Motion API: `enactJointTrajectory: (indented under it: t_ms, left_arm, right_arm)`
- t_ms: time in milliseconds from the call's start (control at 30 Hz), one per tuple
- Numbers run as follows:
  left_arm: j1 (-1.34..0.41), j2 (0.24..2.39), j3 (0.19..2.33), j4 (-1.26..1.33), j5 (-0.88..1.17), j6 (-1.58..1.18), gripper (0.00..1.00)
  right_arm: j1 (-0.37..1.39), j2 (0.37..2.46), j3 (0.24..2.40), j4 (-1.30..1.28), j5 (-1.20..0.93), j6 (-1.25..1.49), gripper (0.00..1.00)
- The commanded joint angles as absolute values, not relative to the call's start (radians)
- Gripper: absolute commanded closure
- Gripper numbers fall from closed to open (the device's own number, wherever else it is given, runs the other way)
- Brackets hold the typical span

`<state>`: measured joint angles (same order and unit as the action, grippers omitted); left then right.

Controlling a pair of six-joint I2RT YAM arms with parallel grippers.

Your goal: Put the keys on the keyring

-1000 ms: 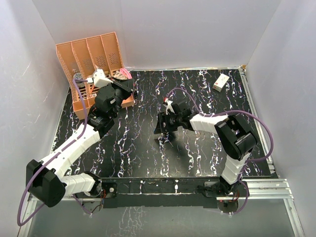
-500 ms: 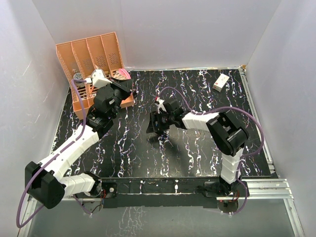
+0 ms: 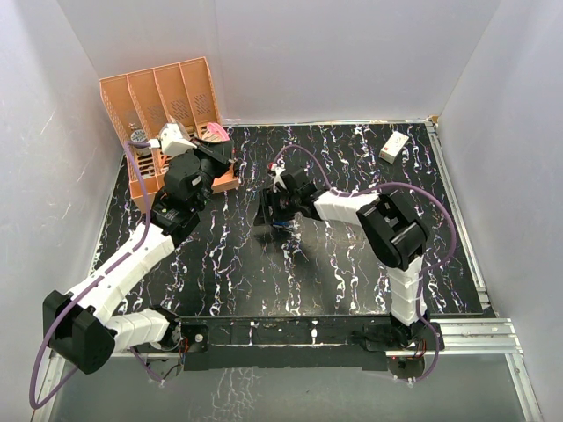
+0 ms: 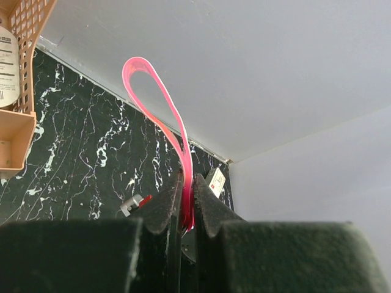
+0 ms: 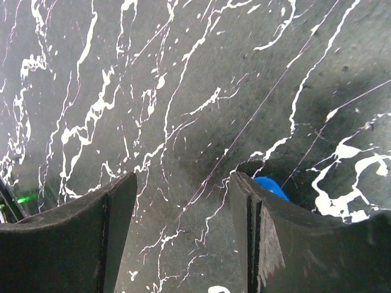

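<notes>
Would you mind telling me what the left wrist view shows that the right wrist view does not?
Only the left wrist view: the pink keyring, its loop standing up from the shut left gripper that pinches it, plus the orange organizer and a small white box by the far wall. Only the right wrist view: the open right gripper and the blue key, peeking out beside one finger. Both: the black marbled table.

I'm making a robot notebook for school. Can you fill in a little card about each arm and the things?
Left end effector: shut on the pink keyring, loop sticking up
Right end effector: open, low over the table, holding nothing
Blue key: on the table, just beside one right finger
Dark key: not visible
Orange organizer: back left corner
</notes>
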<state>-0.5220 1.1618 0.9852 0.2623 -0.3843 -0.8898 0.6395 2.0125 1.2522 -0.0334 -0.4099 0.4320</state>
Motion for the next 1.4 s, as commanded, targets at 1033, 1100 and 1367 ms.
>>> enactJointTrajectory:
  t_ms: [1033, 1100, 1367]
  left_arm:
    - [-0.513, 1.112, 0.958, 0.278, -0.396, -0.901, 1.0]
    - [-0.513, 1.112, 0.959, 0.276, -0.399, -0.9, 1.0]
    - [-0.514, 1.112, 0.959, 0.273, -0.398, -0.899, 1.0]
  right_arm:
    - [0.754, 1.856, 1.387, -0.477, 0.161, 0.288, 0.57]
    - [0.758, 1.866, 1.389, -0.481, 0.168, 0.29, 0.61]
    - [0.762, 1.909, 1.396, -0.5, 0.168, 0.293, 0.7]
